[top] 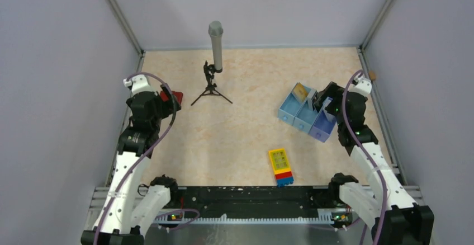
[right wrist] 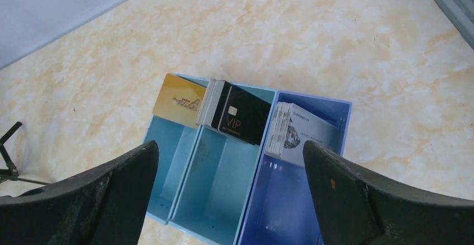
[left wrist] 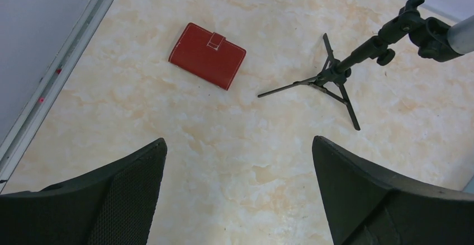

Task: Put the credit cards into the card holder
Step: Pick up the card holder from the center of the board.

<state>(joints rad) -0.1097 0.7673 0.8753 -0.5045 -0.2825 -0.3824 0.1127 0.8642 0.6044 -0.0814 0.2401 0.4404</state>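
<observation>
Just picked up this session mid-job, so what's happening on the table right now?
Nothing is being held. The left gripper is open near the card holder, which lies closed on the table beside a small tripod. The right gripper is open over the light-blue tray, where a gold card, a dark stack and a pale stack stand leaning, one per compartment. No card is picked up yet.

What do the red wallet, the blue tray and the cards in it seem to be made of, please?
The wallet looks like leather or imitation leather: matte red cover, pale stitching along its edges. The tray looks like moulded plastic: smooth, faintly shiny walls. The cards look like thin plastic with printed faces, though coated card is possible.
</observation>
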